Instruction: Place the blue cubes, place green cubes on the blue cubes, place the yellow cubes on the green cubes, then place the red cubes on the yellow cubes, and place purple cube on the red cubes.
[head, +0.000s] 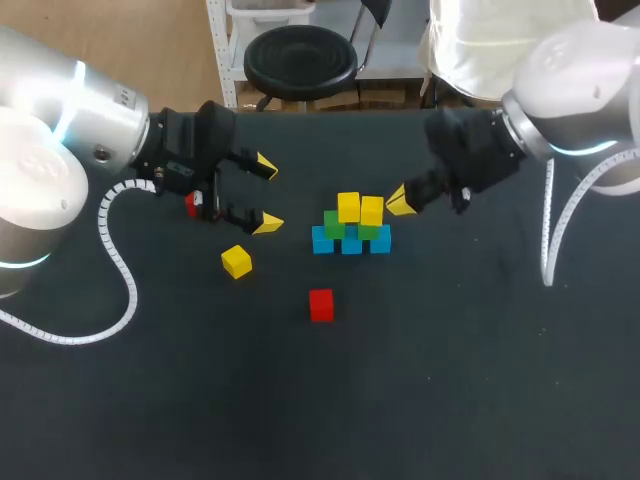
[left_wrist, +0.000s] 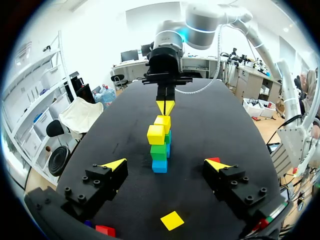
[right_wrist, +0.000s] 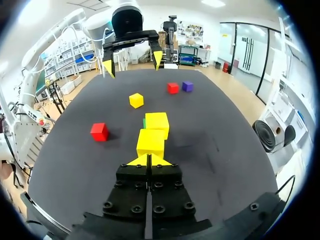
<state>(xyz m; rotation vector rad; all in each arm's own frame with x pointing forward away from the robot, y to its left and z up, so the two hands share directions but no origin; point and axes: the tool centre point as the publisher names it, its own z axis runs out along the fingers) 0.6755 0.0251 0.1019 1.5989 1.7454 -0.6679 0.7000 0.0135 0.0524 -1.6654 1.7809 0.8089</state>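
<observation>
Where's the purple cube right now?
In the right wrist view the purple cube sits beside a red cube, near the left gripper; hidden in the head view.

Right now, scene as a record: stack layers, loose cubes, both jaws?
bottom layer: three blue cubes in a row
middle layer: two green cubes on the blue
top layer: two yellow cubes on the green
off stack: loose yellow cube, red cube, second red cube beside purple cube
left jaws: open, empty, clear of the stack
right jaws: shut, empty, tips at a stacked yellow cube, contact unclear

Robot lab, 2 arms (head: 60, 130), blk table (head: 450, 380)
</observation>
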